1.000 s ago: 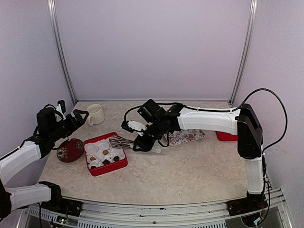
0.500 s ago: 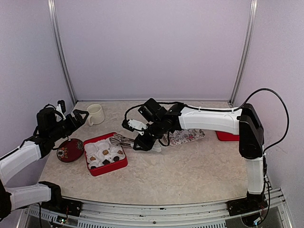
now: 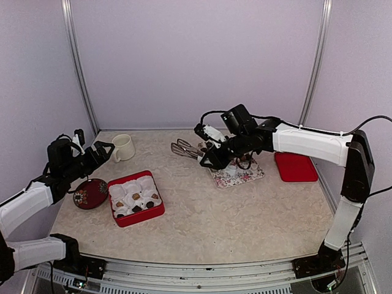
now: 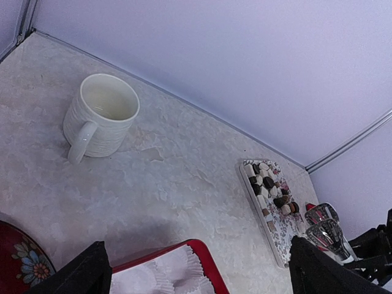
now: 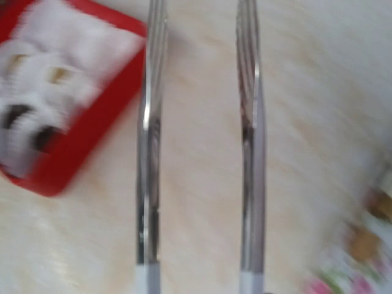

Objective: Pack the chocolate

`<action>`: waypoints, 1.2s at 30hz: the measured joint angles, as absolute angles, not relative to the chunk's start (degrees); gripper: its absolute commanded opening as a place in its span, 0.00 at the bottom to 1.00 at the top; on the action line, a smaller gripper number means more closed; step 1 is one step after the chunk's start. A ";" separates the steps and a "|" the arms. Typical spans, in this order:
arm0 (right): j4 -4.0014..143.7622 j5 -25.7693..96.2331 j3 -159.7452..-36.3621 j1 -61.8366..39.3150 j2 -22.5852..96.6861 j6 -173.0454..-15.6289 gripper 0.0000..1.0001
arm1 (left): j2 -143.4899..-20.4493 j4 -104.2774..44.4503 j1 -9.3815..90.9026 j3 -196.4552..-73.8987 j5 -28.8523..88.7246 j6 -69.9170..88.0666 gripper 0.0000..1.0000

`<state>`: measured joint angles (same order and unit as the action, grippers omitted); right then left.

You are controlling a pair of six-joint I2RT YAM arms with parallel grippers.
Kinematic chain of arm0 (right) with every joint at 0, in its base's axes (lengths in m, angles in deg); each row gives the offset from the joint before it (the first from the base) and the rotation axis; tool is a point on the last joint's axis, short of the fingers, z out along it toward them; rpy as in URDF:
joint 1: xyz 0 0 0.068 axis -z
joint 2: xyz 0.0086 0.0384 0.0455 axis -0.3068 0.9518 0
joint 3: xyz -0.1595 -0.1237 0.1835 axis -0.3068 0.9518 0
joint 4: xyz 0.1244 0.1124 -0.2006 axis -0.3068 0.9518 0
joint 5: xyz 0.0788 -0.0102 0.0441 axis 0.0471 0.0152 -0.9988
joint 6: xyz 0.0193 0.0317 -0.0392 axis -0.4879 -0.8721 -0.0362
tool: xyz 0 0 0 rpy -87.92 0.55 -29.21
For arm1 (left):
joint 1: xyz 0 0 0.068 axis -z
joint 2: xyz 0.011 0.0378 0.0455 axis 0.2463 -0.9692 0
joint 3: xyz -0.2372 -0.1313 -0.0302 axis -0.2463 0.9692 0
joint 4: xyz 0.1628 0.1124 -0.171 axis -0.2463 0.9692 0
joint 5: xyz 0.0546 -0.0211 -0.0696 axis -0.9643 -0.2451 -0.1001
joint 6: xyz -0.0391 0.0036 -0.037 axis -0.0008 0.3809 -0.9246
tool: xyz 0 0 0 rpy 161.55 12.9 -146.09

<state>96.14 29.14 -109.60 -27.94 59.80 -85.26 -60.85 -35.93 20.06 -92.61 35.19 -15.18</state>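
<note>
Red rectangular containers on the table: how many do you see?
2. One red box holding white paper cups sits left of centre, beside the dark red oval dish; one flat red tray lies at the right, next to the floral tray. None looks hidden.

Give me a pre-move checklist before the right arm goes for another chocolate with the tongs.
1. Right gripper gripping the tongs: ok.
2. Tong arms apart with nothing between them: ok in the right wrist view, though the tips are out of frame there.
3. Chocolate left on the floral tray: ok, many pieces.
4. Tongs above the tray: not ok, they stick out to the left of it, over the table.
5. Free paper cups in the red box: ok, the far row looks empty.
6. Left gripper out of the way: ok, open, by the mug, apart from the box.
</note>
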 measured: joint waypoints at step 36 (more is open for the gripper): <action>93.16 31.74 -90.82 -5.18 51.91 -85.57 0.40 | -61.02 -35.91 20.06 -92.61 35.17 -15.14 0.99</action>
